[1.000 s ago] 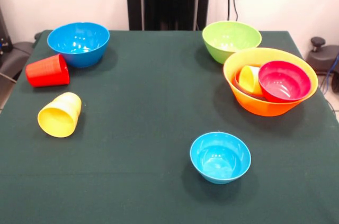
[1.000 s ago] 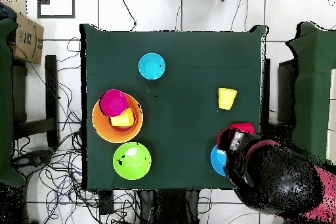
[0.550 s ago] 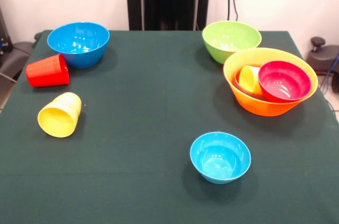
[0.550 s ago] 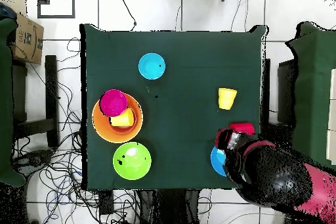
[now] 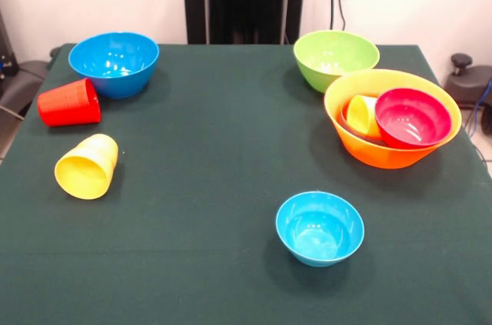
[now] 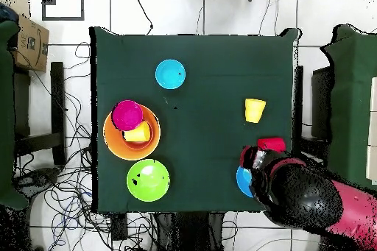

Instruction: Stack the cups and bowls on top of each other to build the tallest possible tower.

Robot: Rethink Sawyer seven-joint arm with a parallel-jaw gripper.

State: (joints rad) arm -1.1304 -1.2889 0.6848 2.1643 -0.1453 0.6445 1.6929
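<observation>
The large yellow-orange bowl (image 5: 384, 157) stands at the right, holding a crimson bowl (image 5: 412, 117) and a yellow cup (image 5: 361, 114) on its side. Behind it sits the lime green bowl (image 5: 336, 58). A small light-blue bowl (image 5: 320, 227) stands alone near the front. At the far left are the blue bowl (image 5: 114, 62), a red cup (image 5: 69, 102) and a yellow cup (image 5: 86, 166), both cups lying on their sides. No arm shows in the front view. Overhead, the gripper (image 6: 256, 161) hangs over the blue bowl (image 6: 241, 180) beside the red cup (image 6: 271, 143).
The dark green tablecloth (image 5: 215, 187) covers the whole table. Overhead, the arm's red and black bulk (image 6: 309, 200) overhangs the table's lower right corner. Cables lie on the floor around the table, and a cardboard box (image 6: 29, 42) sits at the upper left.
Overhead, the arm's bulk has drifted slightly toward the upper left. No cup or bowl has moved.
</observation>
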